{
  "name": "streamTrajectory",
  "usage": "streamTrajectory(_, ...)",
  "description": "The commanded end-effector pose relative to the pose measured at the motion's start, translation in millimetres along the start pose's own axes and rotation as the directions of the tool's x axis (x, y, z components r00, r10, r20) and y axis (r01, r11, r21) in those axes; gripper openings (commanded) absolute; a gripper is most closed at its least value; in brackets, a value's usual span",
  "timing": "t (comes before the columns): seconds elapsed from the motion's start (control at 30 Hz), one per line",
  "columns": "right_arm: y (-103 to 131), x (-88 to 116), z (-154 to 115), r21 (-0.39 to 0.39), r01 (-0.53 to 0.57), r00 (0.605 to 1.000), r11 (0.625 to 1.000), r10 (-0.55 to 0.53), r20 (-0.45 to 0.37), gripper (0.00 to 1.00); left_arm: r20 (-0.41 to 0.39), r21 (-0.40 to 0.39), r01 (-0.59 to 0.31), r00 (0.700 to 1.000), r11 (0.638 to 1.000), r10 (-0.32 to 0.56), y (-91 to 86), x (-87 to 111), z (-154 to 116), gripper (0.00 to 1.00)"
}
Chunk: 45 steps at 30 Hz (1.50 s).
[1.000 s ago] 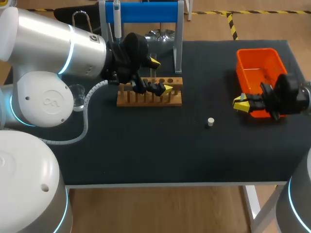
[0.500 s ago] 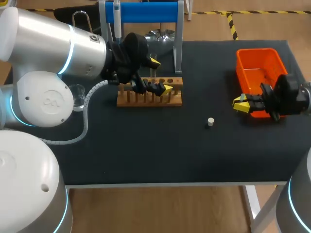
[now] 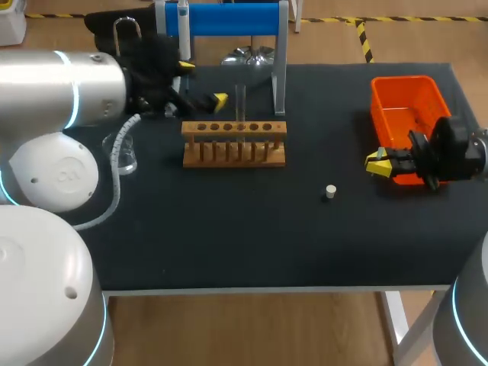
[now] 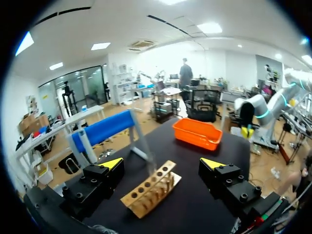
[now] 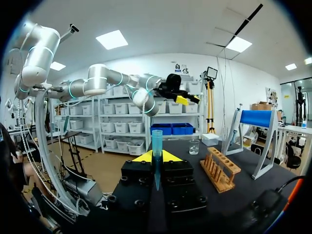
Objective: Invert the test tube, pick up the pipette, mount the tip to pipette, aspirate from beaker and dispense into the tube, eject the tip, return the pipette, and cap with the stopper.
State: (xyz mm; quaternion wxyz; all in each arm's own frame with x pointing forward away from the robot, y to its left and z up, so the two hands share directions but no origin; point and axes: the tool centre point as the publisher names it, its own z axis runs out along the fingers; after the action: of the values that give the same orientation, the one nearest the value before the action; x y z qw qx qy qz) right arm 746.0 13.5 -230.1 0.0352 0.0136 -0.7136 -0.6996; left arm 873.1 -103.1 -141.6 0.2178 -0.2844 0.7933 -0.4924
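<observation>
Where the black table (image 3: 252,244) is read as a clock face from the head view, twelve at its far edge, the left arm (image 3: 53,91) comes in at ten o'clock. The blue pipette stand (image 3: 221,19) is at twelve, and the orange bin (image 3: 404,114) lies at two. The wooden rack (image 3: 234,143) sits just short of the stand, toward the centre. The left gripper (image 3: 201,82) hangs at ten o'clock of the rack, its fingers spread wide with nothing between them. The right gripper (image 5: 156,157) is at three o'clock beside the bin, its fingers closed together on a blue pipette tip (image 5: 156,141) that stands upright between them. A glass beaker (image 3: 124,155) stands at nine o'clock of the rack. The pipette (image 3: 183,27) hangs on the stand's eleven o'clock end. A test tube (image 3: 241,103) stands upright in the rack. The small pale stopper (image 3: 330,191) lies at four o'clock of the rack.
</observation>
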Motion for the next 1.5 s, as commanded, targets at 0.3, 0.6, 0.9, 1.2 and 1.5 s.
streamTrajectory(0.3, 1, 2, 0, 0.003, 0.001, 1.000, 1.000, -0.001, 0.004, 0.00, 0.258, 0.043, 0.090, 0.961, 0.995, -0.098, 5.4, -61.4, 27, 1.00)
streamTrajectory(0.6, 1, 2, 0, 0.003, 0.001, 1.000, 1.000, -0.001, 0.004, 0.00, 0.437, 0.064, 0.169, 0.881, 0.983, -0.180, 8.2, -97.8, 42, 1.00)
streamTrajectory(0.9, 1, 2, 0, 0.003, 0.001, 1.000, 1.000, -0.001, 0.004, 0.00, 0.557, 0.076, 0.193, 0.805, 0.978, -0.202, 12.4, -123.7, 61, 1.00)
streamTrajectory(1.2, 1, 2, 0, 0.003, 0.001, 1.000, 1.000, -0.001, 0.004, 0.00, 0.651, 0.116, 0.218, 0.720, 0.969, -0.239, 12.8, -143.4, 75, 1.00)
streamTrajectory(1.5, 1, 2, 0, 0.003, 0.001, 1.000, 1.000, -0.001, 0.004, 0.00, 0.685, 0.167, 0.215, 0.677, 0.962, -0.270, 8.2, -158.2, 91, 1.00)
